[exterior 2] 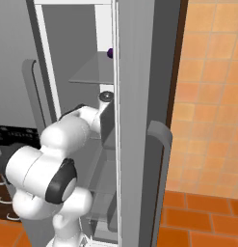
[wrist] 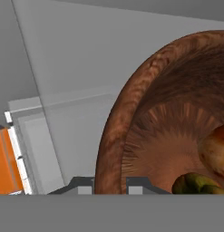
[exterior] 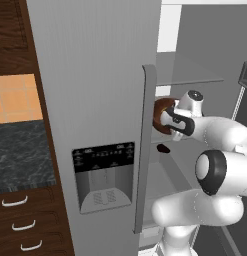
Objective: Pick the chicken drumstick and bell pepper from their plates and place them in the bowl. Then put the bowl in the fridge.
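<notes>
Bowl (wrist: 145, 131) up in the fridge (exterior: 95, 100) opening now, gripper (wrist: 111, 183) clamped on its near rim, one finger either side of the wall. Drumstick (wrist: 216, 152) sits inside at the right edge, with the pepper's green stem (wrist: 197, 183) beside it. In the left base view the bowl (exterior: 162, 112) peeks out just past the door handle (exterior: 145, 150), tight against the door edge. Glass shelf (exterior: 187, 70) overhead, open space below. From the right, the arm reaches in beside the other door (exterior 2: 139, 120).
</notes>
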### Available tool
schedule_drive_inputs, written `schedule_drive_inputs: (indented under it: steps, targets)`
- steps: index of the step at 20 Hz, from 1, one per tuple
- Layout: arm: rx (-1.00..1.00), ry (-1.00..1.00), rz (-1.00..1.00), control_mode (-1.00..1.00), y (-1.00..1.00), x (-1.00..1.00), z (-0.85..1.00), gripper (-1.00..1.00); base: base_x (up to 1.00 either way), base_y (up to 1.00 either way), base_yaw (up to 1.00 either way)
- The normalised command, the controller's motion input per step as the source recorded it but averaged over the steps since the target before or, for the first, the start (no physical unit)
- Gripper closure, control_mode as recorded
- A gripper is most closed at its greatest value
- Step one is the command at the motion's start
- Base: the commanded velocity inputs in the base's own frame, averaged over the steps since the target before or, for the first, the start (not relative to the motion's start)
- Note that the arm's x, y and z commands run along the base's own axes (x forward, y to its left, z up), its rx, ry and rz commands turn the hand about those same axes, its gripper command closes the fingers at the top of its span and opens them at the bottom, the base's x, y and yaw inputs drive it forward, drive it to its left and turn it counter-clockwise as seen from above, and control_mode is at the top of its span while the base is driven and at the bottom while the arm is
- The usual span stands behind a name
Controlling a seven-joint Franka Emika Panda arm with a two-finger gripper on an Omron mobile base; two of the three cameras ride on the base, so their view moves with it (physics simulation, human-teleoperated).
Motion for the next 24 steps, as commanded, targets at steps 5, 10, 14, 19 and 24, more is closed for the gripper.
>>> schedule_drive_inputs:
  steps: [5, 10, 14, 19, 24]
  targets:
    - [0.00, -0.06, 0.00, -1.00, -0.01, 0.26, -0.27, 1.00, 0.00, 0.00, 0.00]
    - [0.00, -0.10, 0.00, -1.00, -0.01, 0.13, -0.18, 1.00, 0.00, 0.00, 0.00]
    - [0.00, -0.10, 0.00, -1.00, 0.00, 0.02, 0.00, -1.00, 0.00, 0.00, 0.00]
    - [0.00, -0.09, -0.02, -1.00, 0.00, 0.00, 0.09, -1.00, 0.00, 0.00, 0.00]
    - [0.01, -0.04, -0.10, -1.00, 0.00, -0.02, 0.54, -1.00, 0.00, 0.00, 0.00]
